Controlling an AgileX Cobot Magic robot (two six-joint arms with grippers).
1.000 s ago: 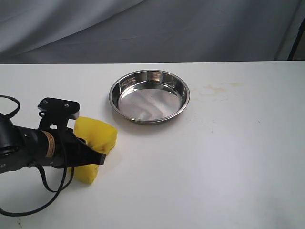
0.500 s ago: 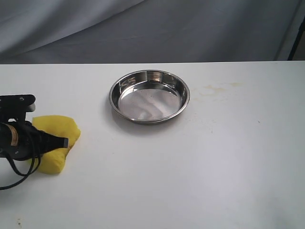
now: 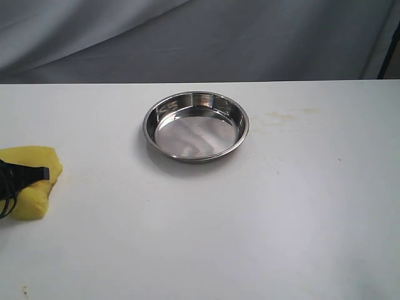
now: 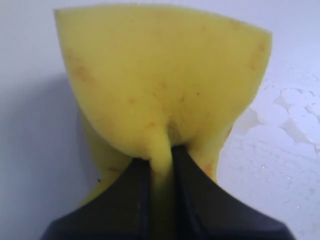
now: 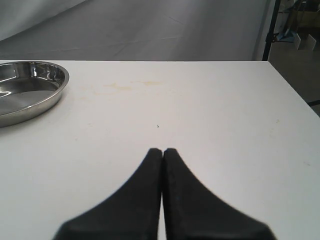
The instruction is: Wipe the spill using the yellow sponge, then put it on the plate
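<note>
The left tool [image 3: 39,172] is pinched narrow on the yellow sponge [image 3: 28,187], waisting its middle so the foam flares out past the tips. The empty plate [image 3: 164,106] lies well apart, ahead of those tips and off toward the table's [image 3: 250,237] far side. The right tool [image 5: 163,150] is closed on nothing. The sponge carries brownish flecks. Of the spill [image 4: 295,120] only a thin, pale wet film shows, just beside the sponge.

L tool [image 4: 161,157] gripping, jaws near-closed; R tool [image 5: 162,152] jaws pressed together.
</note>
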